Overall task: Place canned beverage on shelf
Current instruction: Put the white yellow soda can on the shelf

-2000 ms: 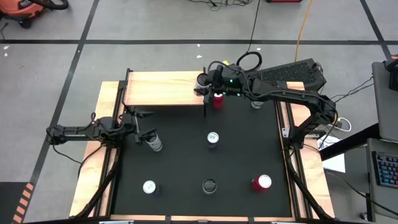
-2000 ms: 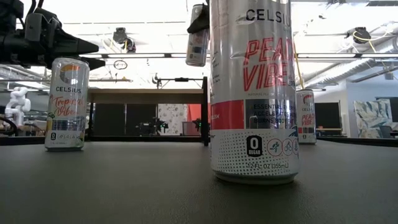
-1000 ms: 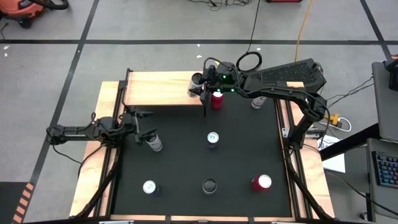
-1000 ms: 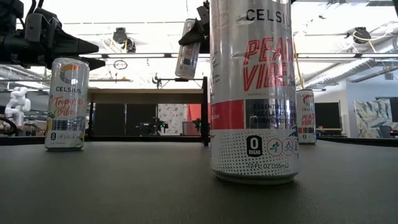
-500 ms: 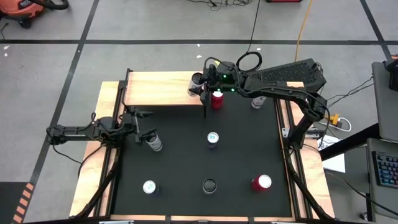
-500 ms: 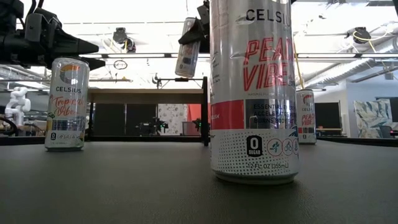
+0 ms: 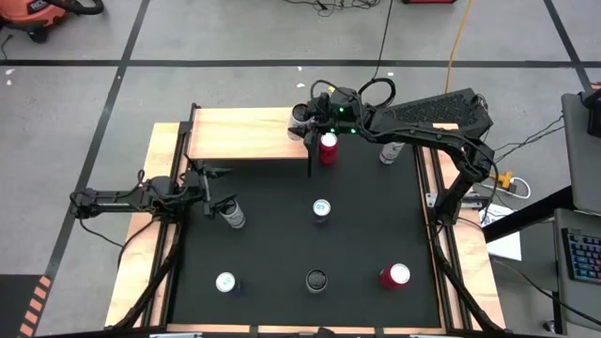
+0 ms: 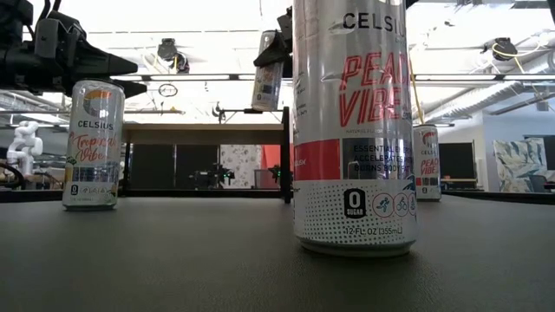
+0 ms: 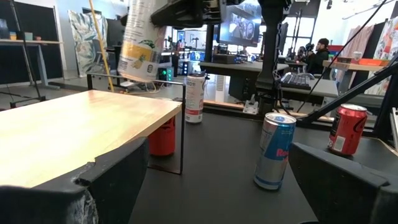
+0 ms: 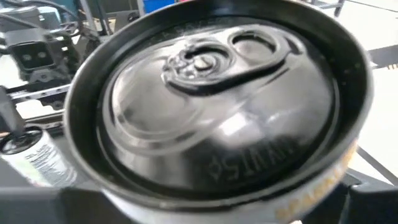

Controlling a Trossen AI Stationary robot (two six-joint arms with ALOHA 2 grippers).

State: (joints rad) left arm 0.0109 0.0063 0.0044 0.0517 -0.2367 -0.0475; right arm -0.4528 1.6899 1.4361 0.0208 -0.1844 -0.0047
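My right gripper holds a pale canned beverage in the air over the right end of the shelf, a light-wood board on thin black legs. The can's dark top with its pull tab fills the right wrist view. In the left wrist view the canned beverage hangs tilted above the shelf board. My left gripper waits open at the table's left edge, beside a silver can. My right gripper grips the can by its upper part, just below the rim. It comes nearly level from the table's right side, fingers across the can. The can is lifted clear of the shelf and tilts, its bottom swung toward the table's left.
A red can stands on the table by the shelf's right legs, a silver one farther right. A blue-and-silver can stands mid-table. Three more cans line the near edge. The shelf top left of the held can is bare.
The can in my right gripper has swung a little nearer to upright and stays clear above the shelf's right end.
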